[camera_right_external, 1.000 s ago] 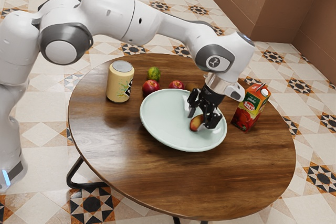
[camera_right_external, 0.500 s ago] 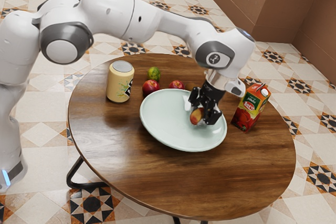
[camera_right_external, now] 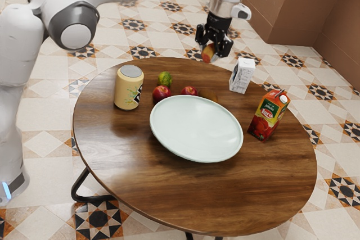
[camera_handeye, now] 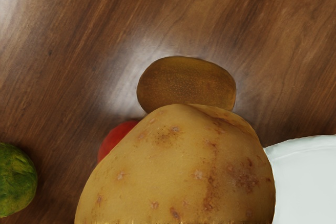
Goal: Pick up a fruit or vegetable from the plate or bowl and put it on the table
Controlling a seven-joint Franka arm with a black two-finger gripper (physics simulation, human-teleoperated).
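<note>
We record a tiled floor (camera_right_external: 48, 164) with star motifs, a brown wall (camera_right_external: 309, 9) beyond, and a round wooden table (camera_right_external: 242, 189), its grain catching soft glare.

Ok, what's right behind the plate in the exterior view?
A larger red fruit, a smaller red fruit and a brown fruit, with a green fruit farther back. The plate's rim hides the bottoms of the smaller red fruit and the brown fruit.

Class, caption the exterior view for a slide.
Jaws hold red-yellow produce aloft; a pale plate sits on the wooden table.
</note>
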